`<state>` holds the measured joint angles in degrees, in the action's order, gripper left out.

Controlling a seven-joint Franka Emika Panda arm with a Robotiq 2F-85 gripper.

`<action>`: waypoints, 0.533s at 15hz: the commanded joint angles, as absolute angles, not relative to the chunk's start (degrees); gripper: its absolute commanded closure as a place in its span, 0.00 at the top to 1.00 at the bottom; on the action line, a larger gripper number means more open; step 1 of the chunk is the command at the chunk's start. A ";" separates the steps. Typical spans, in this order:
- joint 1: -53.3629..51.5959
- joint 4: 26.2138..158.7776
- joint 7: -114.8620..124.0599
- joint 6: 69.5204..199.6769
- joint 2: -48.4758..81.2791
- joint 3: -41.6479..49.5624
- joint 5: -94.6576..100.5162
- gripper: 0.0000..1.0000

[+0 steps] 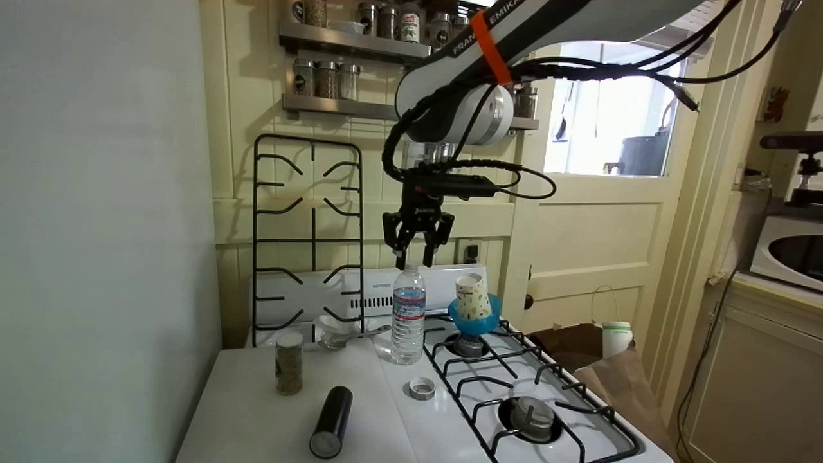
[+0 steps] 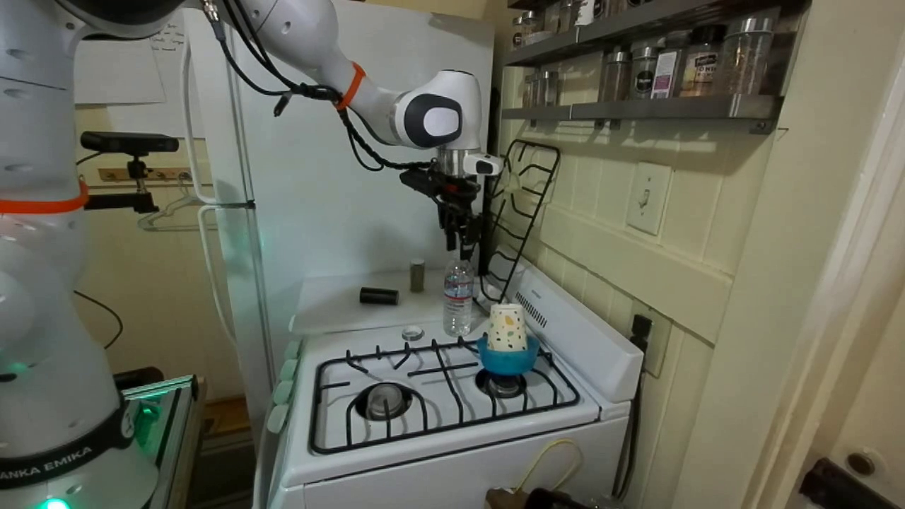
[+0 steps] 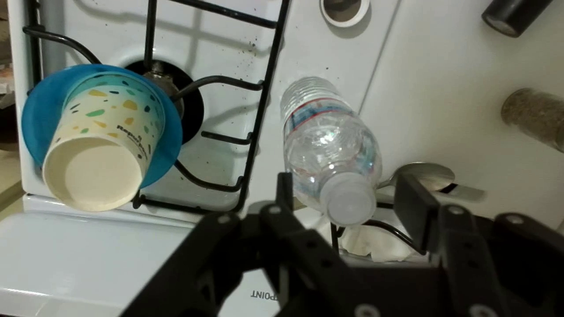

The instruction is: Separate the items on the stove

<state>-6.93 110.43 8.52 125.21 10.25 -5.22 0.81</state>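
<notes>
A black pincer (image 3: 346, 198) fills the wrist view's foreground, jaws parted and holding nothing, above the clear plastic bottle (image 1: 408, 315) standing upright on the surface of a white stove (image 2: 594, 353), just beside the burner grate (image 3: 266, 90). A blue bowl (image 2: 508, 363), an upturned paper cup (image 1: 472, 299) in it, sits over the rear burner (image 2: 503, 385). Separation appears at the reaching stage; next likely comes a slight descent and a centered squeeze on the bottle's neck.

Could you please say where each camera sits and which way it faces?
Exterior view: in front of the stove, facing the wall behind it; hand and part of the arm show.
Exterior view: beside the stove, facing the fridge; arm, base and hand show.
Wrist view: on the arm, looking down at the bottle; fingers show.
Both exterior views share the bottle and blue bowl.
</notes>
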 commanded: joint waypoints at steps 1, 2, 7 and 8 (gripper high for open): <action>-7.46 108.32 8.98 123.45 11.85 -5.21 2.34 0.48; -7.54 108.23 9.06 123.65 11.90 -5.20 2.61 0.34; -8.23 108.84 8.91 123.55 10.53 -5.61 3.75 0.08; -8.39 109.52 8.35 123.64 9.44 -5.92 3.66 0.08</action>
